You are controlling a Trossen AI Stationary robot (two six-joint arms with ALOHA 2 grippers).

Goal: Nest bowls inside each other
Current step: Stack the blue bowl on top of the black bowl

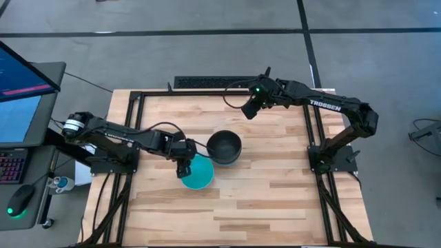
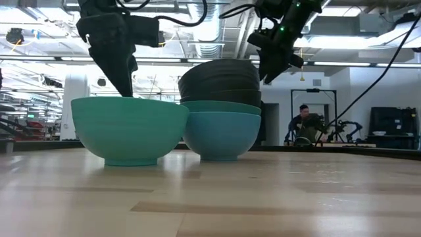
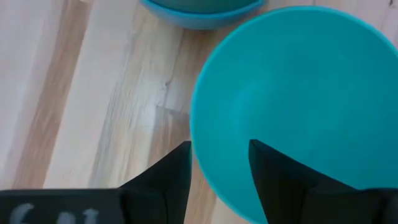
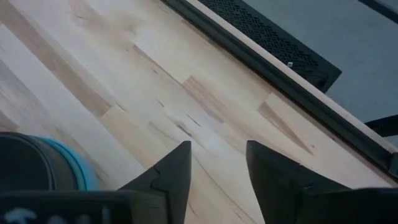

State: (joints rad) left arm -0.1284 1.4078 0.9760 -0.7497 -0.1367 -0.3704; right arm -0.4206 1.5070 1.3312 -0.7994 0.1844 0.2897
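A single cyan bowl [image 1: 200, 174] [image 2: 128, 128] [image 3: 298, 99] stands upright on its base on the wooden table. Just beside it on the far right is a stack of nested bowls [image 1: 224, 147] [image 2: 220, 108], black ones on top of a cyan and a blue one. My left gripper [image 1: 182, 167] [image 3: 219, 180] is open, pointing down over the single bowl's left rim [image 3: 198, 158], with one finger inside the bowl and one outside. My right gripper [image 1: 249, 109] [image 4: 217, 171] is open in the air beyond the stack, over bare table.
The table [image 1: 262, 200] has a black frame rail [image 4: 292, 87] along its far edge and rails at its sides. Bare wood lies near and to the right of the bowls. A monitor and keyboard [image 1: 17, 103] stand off the left side. A person [image 2: 306, 125] sits far behind.
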